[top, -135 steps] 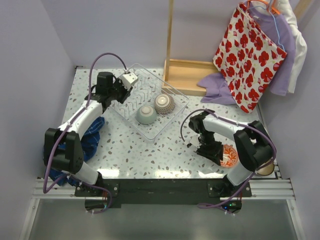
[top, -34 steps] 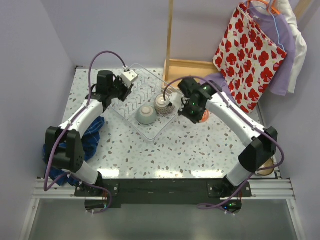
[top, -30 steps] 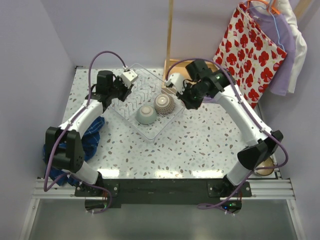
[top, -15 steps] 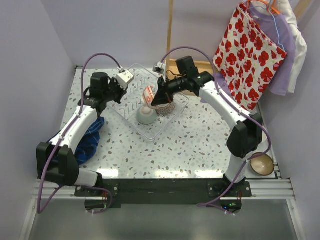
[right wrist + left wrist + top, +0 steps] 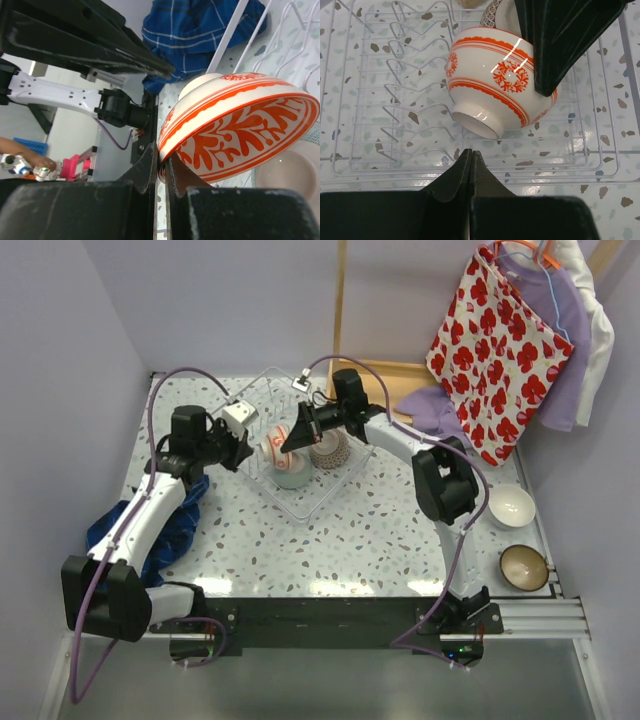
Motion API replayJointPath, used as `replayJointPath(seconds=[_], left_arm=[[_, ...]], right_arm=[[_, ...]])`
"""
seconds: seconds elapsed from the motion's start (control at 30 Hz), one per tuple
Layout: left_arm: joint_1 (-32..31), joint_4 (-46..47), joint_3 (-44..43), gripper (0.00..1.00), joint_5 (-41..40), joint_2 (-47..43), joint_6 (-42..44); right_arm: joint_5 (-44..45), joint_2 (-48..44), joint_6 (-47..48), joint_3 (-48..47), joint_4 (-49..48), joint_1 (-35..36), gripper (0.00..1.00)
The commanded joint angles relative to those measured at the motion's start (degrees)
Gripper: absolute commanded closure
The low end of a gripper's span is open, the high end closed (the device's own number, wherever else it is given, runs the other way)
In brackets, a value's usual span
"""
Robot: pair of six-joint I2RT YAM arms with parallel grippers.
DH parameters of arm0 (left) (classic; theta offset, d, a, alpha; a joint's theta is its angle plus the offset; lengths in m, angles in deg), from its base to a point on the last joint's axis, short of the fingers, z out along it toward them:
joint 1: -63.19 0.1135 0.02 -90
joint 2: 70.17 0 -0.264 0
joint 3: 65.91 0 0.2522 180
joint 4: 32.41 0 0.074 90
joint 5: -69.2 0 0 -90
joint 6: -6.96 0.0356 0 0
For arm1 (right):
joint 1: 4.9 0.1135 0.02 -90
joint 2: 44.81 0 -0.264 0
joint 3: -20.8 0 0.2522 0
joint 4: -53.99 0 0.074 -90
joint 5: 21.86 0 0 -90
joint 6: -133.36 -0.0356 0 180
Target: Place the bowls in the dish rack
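Note:
The clear dish rack (image 5: 318, 498) lies at the table's middle left. A pale green bowl (image 5: 292, 476) and a brown net-patterned bowl (image 5: 329, 449) sit in it. My right gripper (image 5: 296, 437) is shut on the rim of a red-orange patterned bowl (image 5: 275, 444), tilted on its side just above the rack's prongs (image 5: 395, 107). In the right wrist view the rim of this bowl (image 5: 240, 132) is pinched by the gripper (image 5: 161, 165). My left gripper (image 5: 471, 153) is shut and empty at the rack's near-left edge, its tips a little short of the bowl (image 5: 495, 85). A white bowl (image 5: 512, 505) and a brown glazed bowl (image 5: 524, 567) rest at the table's right edge.
A shallow wooden box (image 5: 375, 390) stands behind the rack, with a purple cloth (image 5: 435, 415) and a red-flowered bag (image 5: 500, 345) to its right. A blue checked cloth (image 5: 170, 520) lies under my left arm.
My right arm has swung left from beside the rack, carrying the red-orange bowl over the rack. My left gripper has shut and drawn back toward the rack's near-left edge.

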Motion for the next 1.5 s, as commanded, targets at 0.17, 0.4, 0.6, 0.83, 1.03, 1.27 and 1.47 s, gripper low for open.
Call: replayJointPath(seconds=[0.17,0.4,0.6,0.83,1.03,1.27,1.47], left_arm=[[0.14,1.18,3.13,1.00,5.29,1.00,-1.46],[0.14,4.96,4.28,1.00,4.15,2.85,-1.91],[0.14,3.65,3.41,1.00,3.97,2.59,-1.38],[0.14,4.17,3.14,1.00,3.27,2.23,-1.55],[0.14,5.05,2.53,1.00,2.04,3.64,0.37],[0.23,6.02,0.42,1.00,0.98,6.10,2.49],[0.14,7.69,-0.55,1.00,1.86,7.95,1.44]], right_arm=[[-4.87,2.76,-11.03,-3.62,-13.34,-0.23,1.00],[-7.33,5.32,-21.55,-3.10,-25.69,-0.14,1.00],[-7.95,7.59,-45.89,-4.23,-54.61,0.39,1.00],[-10.49,9.71,-54.09,-3.53,-62.63,1.35,1.00],[-11.38,12.78,-60.07,-3.71,-69.59,1.44,1.00],[-10.85,15.77,-59.99,-5.02,-70.20,1.53,1.00],[-11.03,17.53,-58.41,-6.34,-68.63,1.53,1.00]])
